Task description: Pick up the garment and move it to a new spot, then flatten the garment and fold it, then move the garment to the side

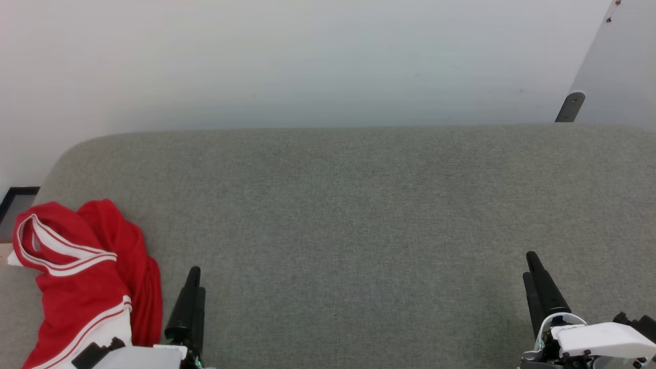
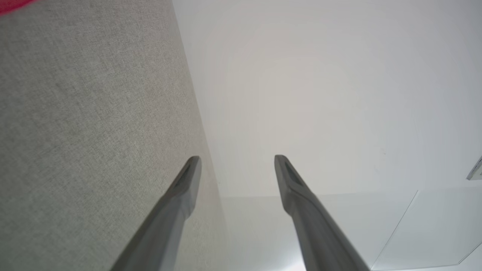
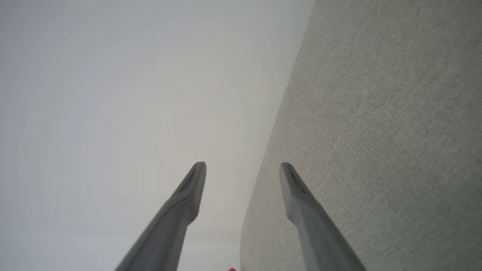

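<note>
the garment point(image 1: 87, 277) is lying crumpled at the far left end of the grey upholstered surface point(image 1: 359, 230); the heap is running roughly near-to-far in the head view, striped trim loop at the far end, white sleeve at the near end; no lettering is showing in this bunching; left gripper point(image 1: 197, 279) is sitting just beside it on its right, apart from the cloth; its wrist view is showing the fingers spread wide, nothing between them; right gripper point(image 1: 529, 265) is hovering well apart on the opposite side, likewise gaping and empty; so the left arm is the nearer one; i'm judging the pick is calling for a leftward shift and a drop onto the red folds; nothing is standing in between; around: pale wall point(image 1: 307, 61) behind, dark frame point(image 1: 15, 200) by the garment's far-left corner, grey bracket point(image 1: 571, 106) upper right; risk: cloth is lying close to the end, so a loose pinch could be dragging it off.
</note>
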